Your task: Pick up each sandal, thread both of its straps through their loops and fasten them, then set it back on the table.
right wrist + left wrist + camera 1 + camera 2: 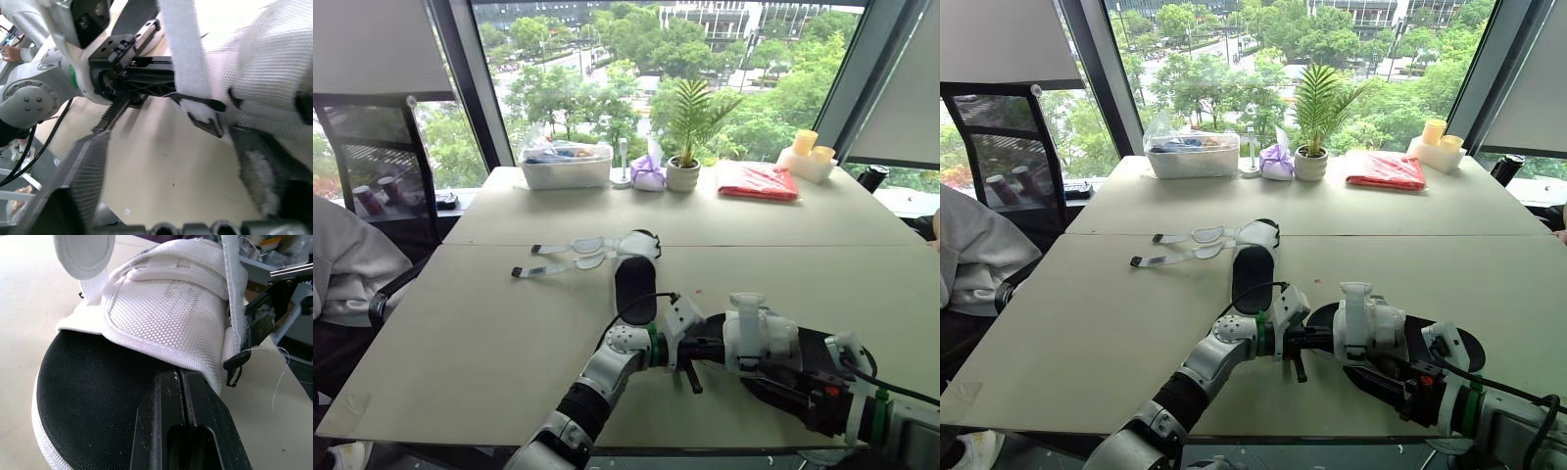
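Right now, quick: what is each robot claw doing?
Left gripper: jaws shut, tips at the white mesh sandal with black sole; whether they pinch anything, cannot tell.
Right gripper: jaws open, the sandal against one side.

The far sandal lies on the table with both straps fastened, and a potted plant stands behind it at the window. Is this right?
Not quite. The left eye view shows the far sandal with both straps unfastened, lying flat on the table toward the robot's left. The potted plant does stand behind it at the window.
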Tool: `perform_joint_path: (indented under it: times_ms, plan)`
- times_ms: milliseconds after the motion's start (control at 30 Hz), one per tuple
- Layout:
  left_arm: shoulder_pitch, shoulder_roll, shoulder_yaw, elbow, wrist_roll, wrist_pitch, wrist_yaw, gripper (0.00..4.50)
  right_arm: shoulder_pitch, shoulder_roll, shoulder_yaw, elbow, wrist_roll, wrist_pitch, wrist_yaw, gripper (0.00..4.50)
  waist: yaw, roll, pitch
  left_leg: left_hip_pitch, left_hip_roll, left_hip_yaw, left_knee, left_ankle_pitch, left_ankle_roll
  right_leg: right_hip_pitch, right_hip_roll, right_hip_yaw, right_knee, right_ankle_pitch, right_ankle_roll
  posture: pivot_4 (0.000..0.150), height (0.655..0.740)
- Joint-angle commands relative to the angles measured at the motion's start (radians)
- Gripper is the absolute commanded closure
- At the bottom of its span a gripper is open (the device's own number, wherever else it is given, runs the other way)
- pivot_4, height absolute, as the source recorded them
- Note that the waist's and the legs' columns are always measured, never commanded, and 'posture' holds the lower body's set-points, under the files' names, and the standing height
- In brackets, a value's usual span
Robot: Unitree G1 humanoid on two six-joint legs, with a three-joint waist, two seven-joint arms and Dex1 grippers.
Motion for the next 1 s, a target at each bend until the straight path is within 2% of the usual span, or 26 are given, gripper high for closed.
perform_joint_path:
  times_ms: [33, 167, 533, 800, 1000]
  plan:
    - [0.007, -0.013, -0.020, -0.005, -0.002, 0.014, -0.002, 4.50, -0.041, 0.020, 0.044, 0.007, -0.003, -0.019, 0.004, 2.42, 0.003, 0.001, 0.000, 0.000, 0.000, 0.000, 0.000, 0.000, 0.000, 0.000, 0.000, 0.000, 0.000, 0.000, 0.000, 0.150, 0.7388]
    - [0.006, -0.014, -0.019, -0.006, 0.000, 0.017, 0.000, 4.50, -0.063, 0.038, 0.059, 0.037, -0.020, -0.031, -0.003, 4.44, 0.008, 0.001, 0.000, -0.002, 0.000, 0.000, 0.000, 0.000, 0.000, -0.002, 0.000, 0.000, 0.000, 0.000, 0.000, 0.150, 0.7388]
    - [0.005, -0.008, -0.012, -0.003, -0.001, 0.017, 0.001, 4.50, 0.039, -0.001, 0.000, -0.052, 0.053, 0.018, 0.016, 4.44, 0.007, 0.001, 0.000, -0.002, 0.000, 0.000, -0.001, 0.000, 0.000, -0.002, 0.000, 0.000, 0.000, 0.000, 0.000, 0.150, 0.7388]
    - [0.003, -0.007, -0.011, 0.002, -0.002, 0.016, -0.004, 4.50, 0.198, -0.048, -0.025, -0.224, 0.186, 0.079, 0.026, 4.44, 0.006, 0.000, 0.000, -0.002, 0.000, 0.000, -0.001, 0.000, 0.000, -0.001, 0.000, 0.000, 0.000, 0.000, 0.000, 0.150, 0.7388]
    - [0.000, -0.006, -0.013, 0.007, -0.001, 0.020, -0.010, 4.50, 0.240, -0.112, -0.097, -0.277, 0.300, 0.093, 0.028, 4.44, 0.006, 0.000, 0.000, -0.001, 0.000, 0.000, 0.000, 0.000, 0.000, -0.001, -0.001, 0.000, 0.000, 0.000, 0.000, 0.150, 0.7388]
